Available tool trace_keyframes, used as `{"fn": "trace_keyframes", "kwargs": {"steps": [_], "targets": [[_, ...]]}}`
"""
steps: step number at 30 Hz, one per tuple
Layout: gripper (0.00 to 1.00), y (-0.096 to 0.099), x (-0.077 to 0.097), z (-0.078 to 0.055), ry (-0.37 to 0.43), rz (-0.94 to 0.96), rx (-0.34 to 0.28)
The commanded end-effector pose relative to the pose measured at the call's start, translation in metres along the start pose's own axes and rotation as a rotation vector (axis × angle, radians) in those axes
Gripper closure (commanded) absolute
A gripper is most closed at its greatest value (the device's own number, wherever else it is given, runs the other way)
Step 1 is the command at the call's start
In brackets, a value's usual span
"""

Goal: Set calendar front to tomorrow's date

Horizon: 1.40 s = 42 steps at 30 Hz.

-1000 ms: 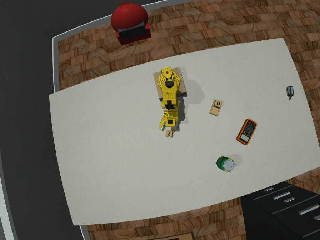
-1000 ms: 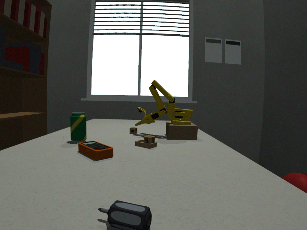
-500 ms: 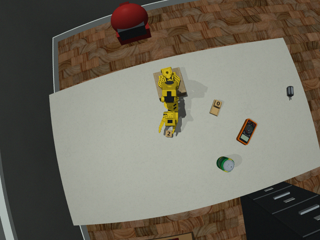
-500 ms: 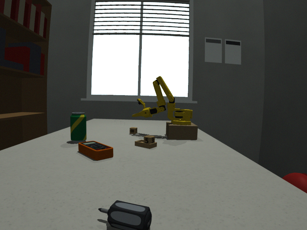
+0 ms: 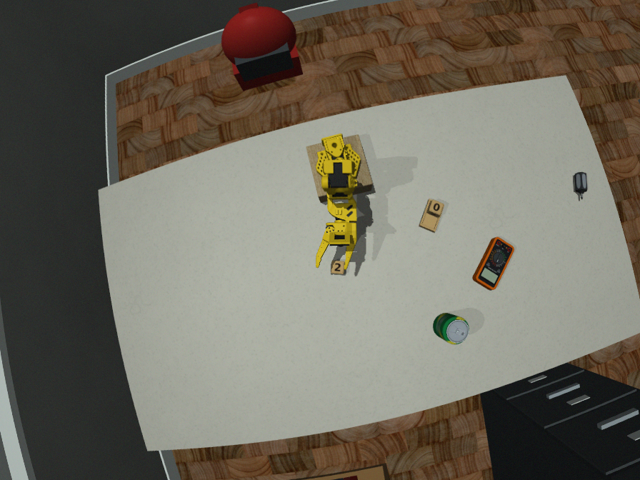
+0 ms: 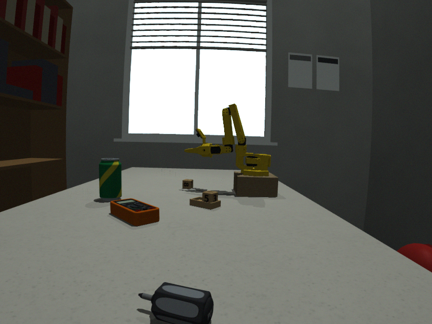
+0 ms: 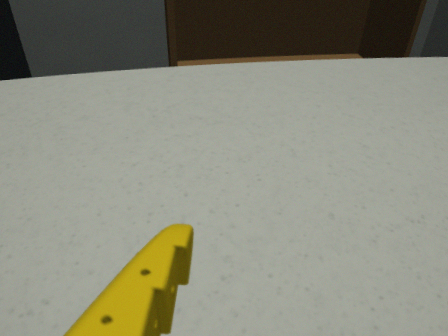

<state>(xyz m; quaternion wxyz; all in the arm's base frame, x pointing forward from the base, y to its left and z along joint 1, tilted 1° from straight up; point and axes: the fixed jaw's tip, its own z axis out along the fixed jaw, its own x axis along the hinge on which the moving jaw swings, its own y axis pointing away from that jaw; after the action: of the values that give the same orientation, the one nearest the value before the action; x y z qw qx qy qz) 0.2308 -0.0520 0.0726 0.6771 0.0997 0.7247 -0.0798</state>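
The tool (image 5: 331, 262) (image 6: 185, 151) is yellow, with black parts on the yellow arm (image 5: 341, 211) (image 6: 227, 129) behind it; below the tool is a tan cube (image 5: 337, 267) (image 6: 187, 183) with dark digits, and under everything a pale grey-white table (image 5: 216, 310) (image 6: 244, 250) (image 7: 300, 165) with faint speckles; beside the tool, well apart, a light brown tray (image 5: 428, 222) (image 6: 196, 202) carries another tan cube (image 5: 436, 207) (image 6: 209, 196) with dark digits; farther from the tool are an orange multimeter (image 5: 493, 263) (image 6: 134, 211) with a black face and pale screen, a green can (image 5: 451, 328) (image 6: 110, 179) with a yellow diagonal stripe and silver top, and a black screwdriver (image 5: 580, 183) (image 6: 182, 302) with grey panels

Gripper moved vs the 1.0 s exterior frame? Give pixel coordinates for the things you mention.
Yes, the gripper (image 5: 331, 266) (image 6: 185, 151) has risen, farther above the table (image 5: 222, 336) (image 6: 265, 250), now pointing nearly level in the exterior view.
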Motion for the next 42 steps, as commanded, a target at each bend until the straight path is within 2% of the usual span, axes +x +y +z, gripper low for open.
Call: {"fn": "trace_keyframes", "kwargs": {"steps": [1, 8, 19, 21, 36, 38, 42], "targets": [[0.65, 0.000, -0.007, 0.000, -0.021, -0.005, 0.002], [0.65, 0.000, -0.004, 0.005, 0.005, -0.003, 0.001], [0.65, 0.001, 0.009, 0.025, 0.110, 0.008, -0.001], [0.65, 0.001, 0.009, 0.025, 0.110, 0.008, -0.001], [0.65, 0.004, 0.022, 0.059, 0.345, 0.030, -0.002], [0.65, 0.004, 0.022, 0.059, 0.345, 0.030, -0.002], [0.65, 0.005, 0.022, 0.066, 0.418, 0.036, 0.000]]}}
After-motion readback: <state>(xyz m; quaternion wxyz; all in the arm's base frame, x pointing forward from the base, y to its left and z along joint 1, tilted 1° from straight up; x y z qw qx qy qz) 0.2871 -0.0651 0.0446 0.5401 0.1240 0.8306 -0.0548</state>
